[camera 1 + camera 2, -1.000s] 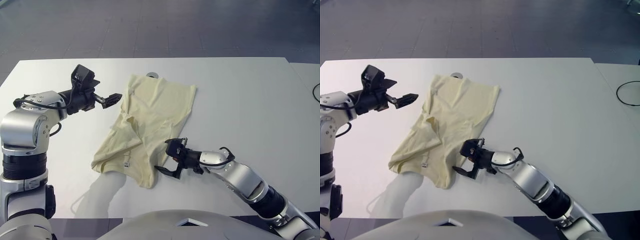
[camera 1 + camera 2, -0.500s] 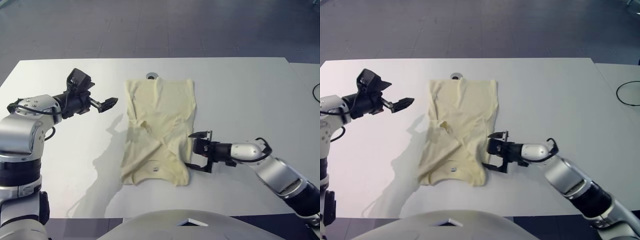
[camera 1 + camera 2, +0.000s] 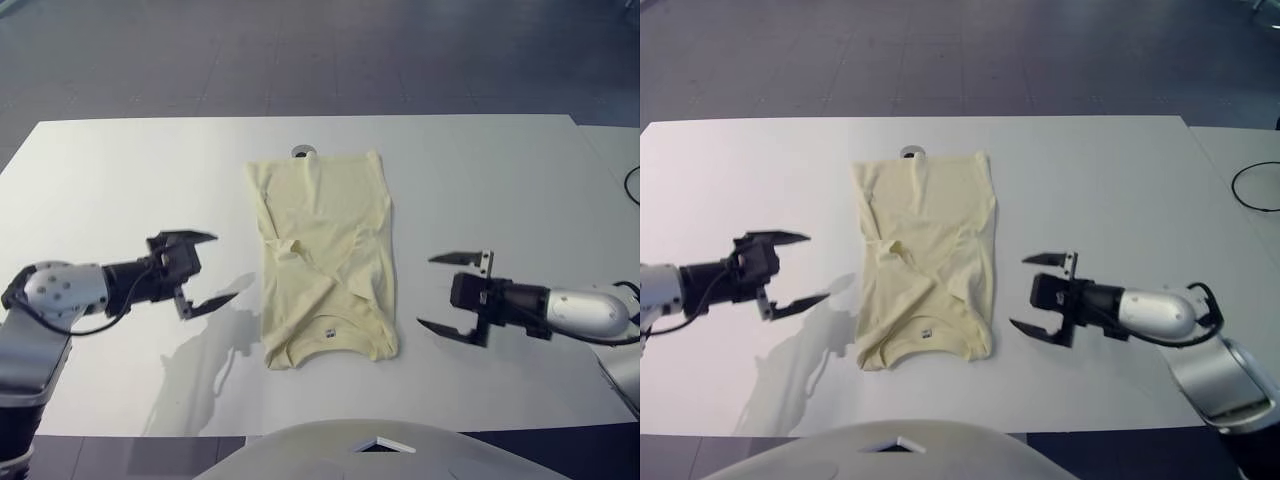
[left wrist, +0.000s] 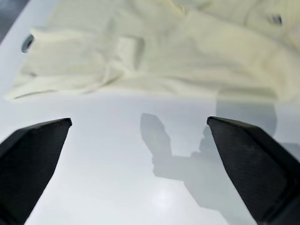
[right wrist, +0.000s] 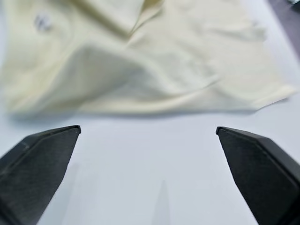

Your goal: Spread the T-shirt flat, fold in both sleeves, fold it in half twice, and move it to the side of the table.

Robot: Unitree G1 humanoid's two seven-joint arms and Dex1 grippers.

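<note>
Now the T-shirt lies straighter along the mid-worktop (collar nearest the robot); the left jaws and right jaws have let go, spread wide, drawn back to either side.

A small round metal fitting is seen far ahead, a black cable is looped on a neighbouring white surface, and grey floor is seen beyond.

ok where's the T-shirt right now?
In the left eye view the T-shirt lies in the middle of the table, collar end nearest the robot, between the open left gripper and open right gripper, touching neither.
</note>
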